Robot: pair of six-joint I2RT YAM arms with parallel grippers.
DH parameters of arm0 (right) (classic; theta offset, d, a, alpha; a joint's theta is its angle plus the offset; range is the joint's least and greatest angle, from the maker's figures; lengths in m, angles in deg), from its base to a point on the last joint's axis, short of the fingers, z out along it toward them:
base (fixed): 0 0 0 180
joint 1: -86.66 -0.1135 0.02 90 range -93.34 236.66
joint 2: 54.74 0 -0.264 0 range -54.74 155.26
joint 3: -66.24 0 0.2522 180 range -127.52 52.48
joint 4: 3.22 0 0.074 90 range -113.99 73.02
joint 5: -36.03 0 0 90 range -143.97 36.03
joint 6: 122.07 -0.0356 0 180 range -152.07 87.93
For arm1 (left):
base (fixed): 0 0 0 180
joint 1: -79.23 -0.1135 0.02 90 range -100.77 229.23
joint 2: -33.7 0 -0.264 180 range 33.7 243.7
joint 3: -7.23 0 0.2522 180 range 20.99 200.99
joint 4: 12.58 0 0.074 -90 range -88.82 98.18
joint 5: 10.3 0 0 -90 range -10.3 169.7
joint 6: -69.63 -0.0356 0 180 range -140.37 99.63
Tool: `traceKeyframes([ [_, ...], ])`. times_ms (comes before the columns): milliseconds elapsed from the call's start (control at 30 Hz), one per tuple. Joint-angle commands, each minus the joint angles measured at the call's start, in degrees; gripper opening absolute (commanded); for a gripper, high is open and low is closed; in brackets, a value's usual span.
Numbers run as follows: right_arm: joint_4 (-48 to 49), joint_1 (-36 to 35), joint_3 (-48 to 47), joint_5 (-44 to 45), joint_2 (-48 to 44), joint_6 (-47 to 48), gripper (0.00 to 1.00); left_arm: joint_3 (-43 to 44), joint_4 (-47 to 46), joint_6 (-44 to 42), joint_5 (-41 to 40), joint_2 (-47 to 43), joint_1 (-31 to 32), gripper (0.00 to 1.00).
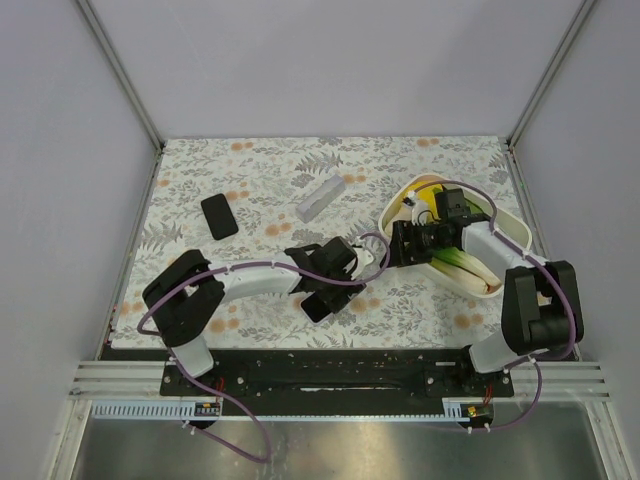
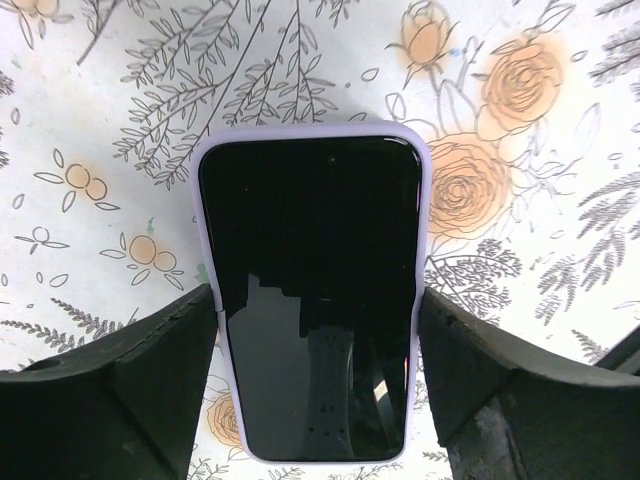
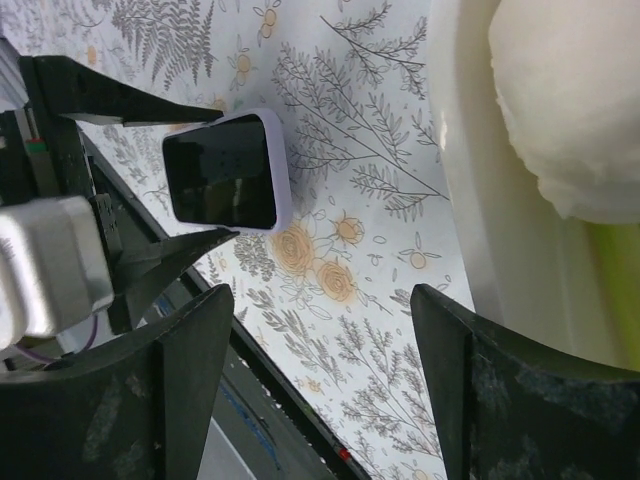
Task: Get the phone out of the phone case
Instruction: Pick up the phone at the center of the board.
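The phone [image 2: 310, 300], screen up in its lilac phone case [image 2: 310, 130], lies on the floral table [image 2: 80, 100] at the centre of the left wrist view, pinched along both long sides by the left gripper [image 2: 318, 300], while the right gripper [image 3: 320, 295] hangs spread wide, holding nothing.

1 ea.: phone [image 2: 310, 300], case [image 2: 310, 129], blk slab [image 1: 219, 215], block [image 1: 320, 195], bowl [image 1: 415, 182].

You have a floral-print table [image 1: 420, 160] with the phone [image 2: 310, 300] lying flat, screen up, in its lilac phone case [image 2: 310, 130]. A black slab [image 1: 219, 215], a pale bar [image 1: 320, 197] and a white bowl [image 1: 515, 228] also rest on it.
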Motion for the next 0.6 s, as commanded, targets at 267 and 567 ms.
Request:
traceKeyframes([
  [267,5.0,-4.7,-4.2,-5.4,6.4,-4.5,0.80,2.1,-1.7,-2.6,3.5,-6.3,0.2,0.00],
  [567,6.8,-9.5,-5.8,-6.9,11.2,-6.1,0.80,4.2,-0.6,-2.4,3.9,-7.1,0.2,0.00],
])
